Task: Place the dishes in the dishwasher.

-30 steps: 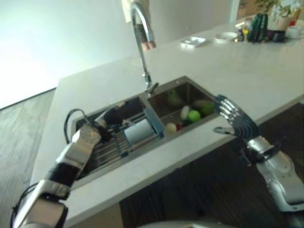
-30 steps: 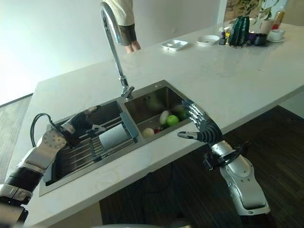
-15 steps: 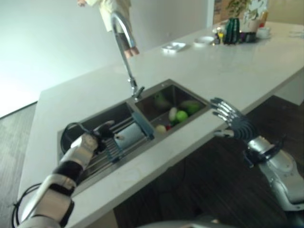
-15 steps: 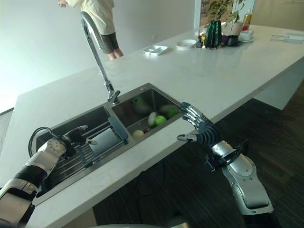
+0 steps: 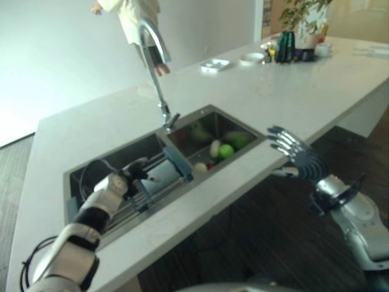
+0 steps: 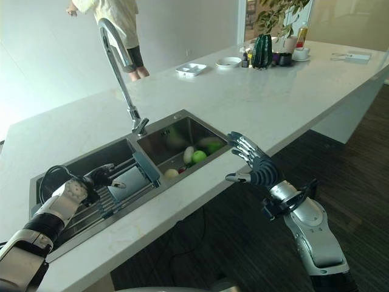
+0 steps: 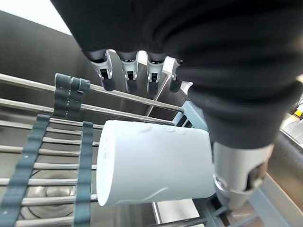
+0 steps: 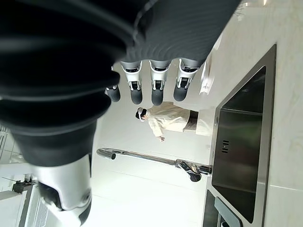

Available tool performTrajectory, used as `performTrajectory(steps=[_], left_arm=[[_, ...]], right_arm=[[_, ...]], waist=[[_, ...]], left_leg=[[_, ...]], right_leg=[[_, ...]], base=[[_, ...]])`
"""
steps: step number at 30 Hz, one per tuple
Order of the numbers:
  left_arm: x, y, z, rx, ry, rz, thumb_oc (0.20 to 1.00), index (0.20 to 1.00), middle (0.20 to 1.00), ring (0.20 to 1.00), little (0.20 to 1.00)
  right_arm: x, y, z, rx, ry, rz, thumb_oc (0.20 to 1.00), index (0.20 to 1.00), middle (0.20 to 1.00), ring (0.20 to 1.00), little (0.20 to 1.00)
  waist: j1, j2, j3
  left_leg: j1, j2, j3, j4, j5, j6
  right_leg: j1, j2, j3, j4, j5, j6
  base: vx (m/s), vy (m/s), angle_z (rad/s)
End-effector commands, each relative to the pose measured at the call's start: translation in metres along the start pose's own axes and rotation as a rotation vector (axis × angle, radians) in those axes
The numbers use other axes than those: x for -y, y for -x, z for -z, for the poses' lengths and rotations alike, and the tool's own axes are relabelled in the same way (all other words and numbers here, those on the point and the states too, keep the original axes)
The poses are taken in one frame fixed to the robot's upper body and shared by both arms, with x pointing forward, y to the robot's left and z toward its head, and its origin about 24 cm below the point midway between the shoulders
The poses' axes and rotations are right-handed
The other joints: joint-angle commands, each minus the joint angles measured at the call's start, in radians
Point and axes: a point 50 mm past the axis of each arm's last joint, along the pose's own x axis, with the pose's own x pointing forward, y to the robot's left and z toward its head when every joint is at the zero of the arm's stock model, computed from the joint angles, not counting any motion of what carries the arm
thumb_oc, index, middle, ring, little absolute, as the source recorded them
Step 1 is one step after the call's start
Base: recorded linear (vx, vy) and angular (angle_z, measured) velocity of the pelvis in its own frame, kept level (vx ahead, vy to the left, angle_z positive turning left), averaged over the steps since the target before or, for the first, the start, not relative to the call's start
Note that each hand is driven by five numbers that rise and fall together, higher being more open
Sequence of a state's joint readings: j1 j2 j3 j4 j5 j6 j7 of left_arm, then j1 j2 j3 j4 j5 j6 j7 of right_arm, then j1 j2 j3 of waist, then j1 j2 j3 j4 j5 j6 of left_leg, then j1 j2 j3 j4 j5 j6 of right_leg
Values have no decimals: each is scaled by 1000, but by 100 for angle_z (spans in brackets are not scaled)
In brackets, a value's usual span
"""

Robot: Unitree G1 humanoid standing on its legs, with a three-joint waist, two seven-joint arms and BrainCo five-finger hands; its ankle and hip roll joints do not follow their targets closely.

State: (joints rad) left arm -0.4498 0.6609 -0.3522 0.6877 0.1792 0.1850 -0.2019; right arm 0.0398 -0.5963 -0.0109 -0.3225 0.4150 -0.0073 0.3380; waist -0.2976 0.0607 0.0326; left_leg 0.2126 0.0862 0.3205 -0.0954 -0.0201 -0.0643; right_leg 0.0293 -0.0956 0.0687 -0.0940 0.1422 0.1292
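Left eye view: a double sink [image 5: 115, 159] set in a pale tabletop [image 5: 255, 97]. The basin on the robot's left carries a rack of metal bars [image 5: 124, 204] with a white cup [image 5: 161, 176] lying on its side on them. The other basin holds a green apple [image 5: 226, 150] among other fruit, pale and green, too small to sort. The left hand [image 5: 124, 179] sits low over the rack, just beside the cup. The right hand [image 5: 295, 155] hangs off the tabletop's near edge, fingers straight and fanned, holding nothing.

Right eye view: the tall curved faucet [image 6: 118, 61] stands behind the divider between the basins. A person [image 6: 118, 24] stands past the tabletop's far side. Small dishes [image 6: 191, 69] and a dark green vase [image 6: 262, 51] sit at the far end, well apart from the sink.

Left wrist view: the cup lies across the bars, its side toward the camera. Fingers [image 7: 128, 71] reach straight over it, thumb [image 7: 239, 175] beside its wall; no pinch, and contact cannot be told.

Right wrist view: fingers [image 8: 158, 87] straight in a row, nothing between them and the thumb [image 8: 66, 194].
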Motion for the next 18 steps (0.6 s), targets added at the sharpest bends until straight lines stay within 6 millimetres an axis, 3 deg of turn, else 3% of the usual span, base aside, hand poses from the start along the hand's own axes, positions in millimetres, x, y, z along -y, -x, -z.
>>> performTrajectory(steps=[1,18], left_arm=[[-38,-1,-10,5,-55,-105,1000,1000,1000,1000,1000],[-37,-3,11,-95,-157,-127,1000,1000,1000,1000,1000]], right_arm=[[5,-11,-26,150,18,-1,1000,1000,1000,1000,1000],[6,-8,-26,135,22,-5,1000,1000,1000,1000,1000]], waist=[[-8,0,13],[-34,-2,13]], left_leg=[[24,-21,-8,8,-42,38],[32,-27,8,8,-45,42]], right_leg=[[53,-26,-23,7,-53,60],[51,-20,12,7,-47,61]], base=[[0,0,0],[10,4,-4]])
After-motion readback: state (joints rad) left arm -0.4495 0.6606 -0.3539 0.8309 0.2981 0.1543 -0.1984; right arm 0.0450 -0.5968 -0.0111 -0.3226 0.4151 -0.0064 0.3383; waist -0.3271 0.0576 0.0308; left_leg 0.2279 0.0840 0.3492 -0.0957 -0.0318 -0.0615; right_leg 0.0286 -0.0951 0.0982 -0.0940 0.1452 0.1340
